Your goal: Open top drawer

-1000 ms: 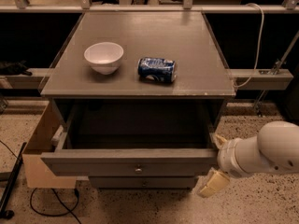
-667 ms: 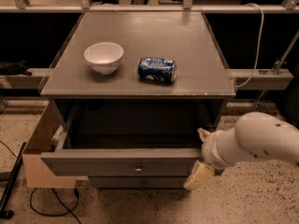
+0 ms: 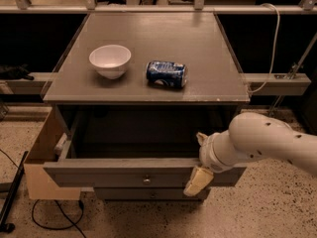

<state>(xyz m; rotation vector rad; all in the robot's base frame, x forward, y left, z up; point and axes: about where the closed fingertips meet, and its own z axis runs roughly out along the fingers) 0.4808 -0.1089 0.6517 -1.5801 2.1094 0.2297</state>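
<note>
The top drawer [image 3: 119,174] of the grey cabinet stands pulled out, its grey box interior showing empty. A small round metal knob [image 3: 146,180] sits at the centre of its front. My gripper [image 3: 195,163] is at the right part of the drawer front, on the end of the white arm coming in from the right. Its fingers are spread open, one cream fingertip [image 3: 200,138] above the front's top edge and the other [image 3: 194,183] hanging in front of it. A narrower drawer front [image 3: 148,194] shows just below.
A white bowl [image 3: 110,60] and a blue can [image 3: 166,74] lying on its side rest on the cabinet top [image 3: 208,43]. A cardboard box [image 3: 42,152] stands at the cabinet's left. A black cable [image 3: 49,219] and a pole [image 3: 12,197] lie on the speckled floor.
My arm and gripper have moved left along the drawer front, from beyond its right end to over it. The drawer stays pulled out as before.
</note>
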